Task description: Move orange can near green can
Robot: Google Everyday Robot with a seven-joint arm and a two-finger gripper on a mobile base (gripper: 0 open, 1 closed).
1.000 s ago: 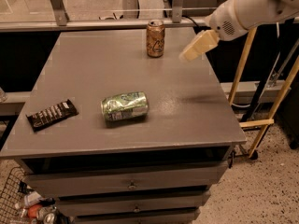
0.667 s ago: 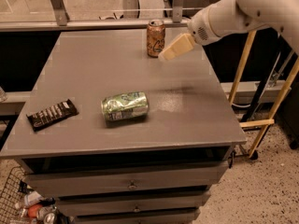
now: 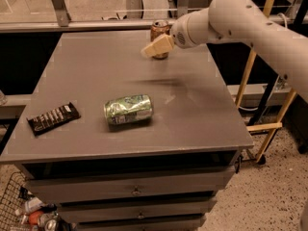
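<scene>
My gripper (image 3: 155, 47) overlapping orange can (image 3: 159, 29) at desk's (image 3: 207, 109) far edge, grip state I cannot tell, green can (image 3: 128, 110) lying mid-desk

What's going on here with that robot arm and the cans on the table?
A one-armed robot is set to move the orange can near the green can. Its gripper sits right in front of the upright orange can at the far side of the grey table. The green can lies on its side toward the front, well apart, with a dark candy bar to its left in the view.
</scene>
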